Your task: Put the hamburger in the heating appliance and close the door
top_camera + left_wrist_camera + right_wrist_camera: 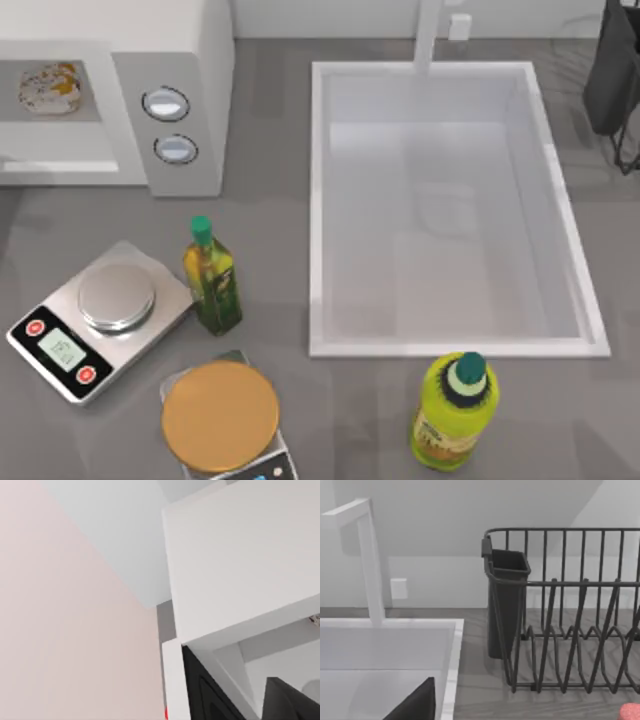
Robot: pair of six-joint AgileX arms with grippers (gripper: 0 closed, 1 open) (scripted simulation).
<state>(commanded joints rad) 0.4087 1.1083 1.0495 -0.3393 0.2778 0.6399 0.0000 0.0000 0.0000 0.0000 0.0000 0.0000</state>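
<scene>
The hamburger (48,88), a pale lump with yellow-orange patches, lies inside the white microwave (205,60) at the table's far left. Its grey panel carries two round knobs (166,104). In the left wrist view the microwave's white body (240,555) is very close, with my left gripper (252,700) dark at the frame's lower edge by the cavity opening. A white edge with a pale flat panel (75,610) beside it looks like the door, swung open. My right gripper (415,705) shows only its dark tip, low in the right wrist view.
A big white sink (320,200) with a faucet (428,35) takes the middle and right. Silver scales (100,315), an oil bottle (212,280), a tan disc (220,415) and a yellow-green bottle (455,410) stand in front. A black dish rack (570,605) is far right.
</scene>
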